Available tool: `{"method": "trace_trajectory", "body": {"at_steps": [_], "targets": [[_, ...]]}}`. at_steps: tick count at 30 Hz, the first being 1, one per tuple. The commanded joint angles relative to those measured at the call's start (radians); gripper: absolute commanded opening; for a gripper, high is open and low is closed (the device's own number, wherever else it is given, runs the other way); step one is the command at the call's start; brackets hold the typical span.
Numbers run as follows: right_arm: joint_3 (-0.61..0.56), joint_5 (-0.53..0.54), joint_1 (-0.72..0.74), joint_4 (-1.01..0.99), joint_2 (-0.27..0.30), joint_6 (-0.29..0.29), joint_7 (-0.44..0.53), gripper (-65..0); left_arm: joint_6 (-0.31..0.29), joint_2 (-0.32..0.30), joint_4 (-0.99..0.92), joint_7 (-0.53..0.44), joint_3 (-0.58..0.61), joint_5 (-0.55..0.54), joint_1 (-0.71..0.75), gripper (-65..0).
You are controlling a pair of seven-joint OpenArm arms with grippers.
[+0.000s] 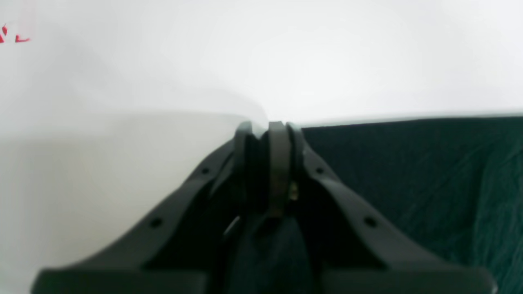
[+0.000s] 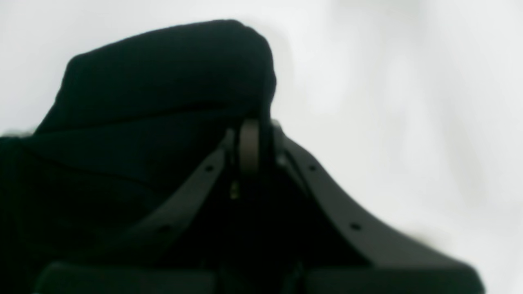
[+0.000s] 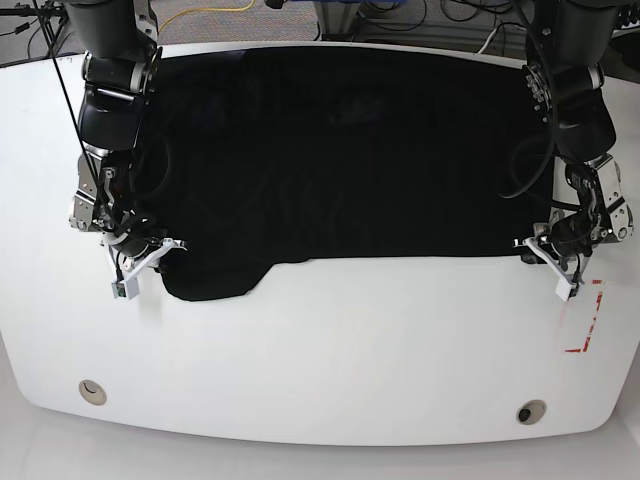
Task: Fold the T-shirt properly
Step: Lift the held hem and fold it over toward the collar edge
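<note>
The black T-shirt (image 3: pixel 340 160) lies spread across the far half of the white table (image 3: pixel 350 350). A rounded flap of it hangs toward the front at the left. My left gripper (image 3: pixel 535 243) is at the shirt's near right corner. In the left wrist view its jaws (image 1: pixel 271 128) are pressed together at the fabric's edge (image 1: pixel 408 171), with dark cloth pinched between the fingers. My right gripper (image 3: pixel 160 248) is at the near left edge. In the right wrist view it (image 2: pixel 253 126) is shut on a bunched fold of the shirt (image 2: pixel 163 81), which humps over its fingertips. The printed graphic is not visible.
Red tape marks (image 3: pixel 588 325) lie on the table just in front of the left gripper and also appear in the left wrist view (image 1: pixel 16 36). Two round holes (image 3: pixel 92 391) (image 3: pixel 531 411) sit near the table's front edge. Cables (image 3: pixel 200 15) run behind the table.
</note>
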Motion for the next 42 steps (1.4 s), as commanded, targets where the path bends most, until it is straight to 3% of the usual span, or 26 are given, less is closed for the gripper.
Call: {"method": "trace_trajectory", "body": {"at_steps": [1,10,23,32,34,39,42], "targets": [[-0.002,-0.005,0.022,0.028,0.014,0.006,-0.014,-62.1,-0.002,-0.015,0.019,0.011,-0.002,0.006,-0.021,-64.0],[0.003,-0.005,0.021,0.163,0.032,0.002,-0.097,-62.1,-0.002,-0.01,0.199,0.022,-0.004,0.006,-0.013,-64.7],[0.007,0.0,-0.008,0.334,0.038,0.002,-0.215,-62.1,-0.006,-0.007,0.355,0.114,-0.008,0.0,0.015,-65.0],[0.087,0.001,-0.085,0.53,0.031,0.005,-0.34,-62.1,-0.008,-0.007,0.497,0.119,-0.008,0.0,0.095,-65.0],[0.104,0.001,-0.104,0.565,0.029,0.005,-0.361,-62.1,-0.02,-0.009,0.518,0.119,-0.008,0.0,0.114,-65.0],[0.122,0.003,-0.171,0.67,0.028,0.006,-0.436,-62.1,-0.114,-0.013,0.563,0.119,-0.008,0.001,0.164,-65.0],[0.126,0.003,-0.223,0.74,0.026,0.006,-0.475,-62.1,-0.114,-0.013,0.569,0.119,-0.008,0.004,0.184,-65.0]]}}
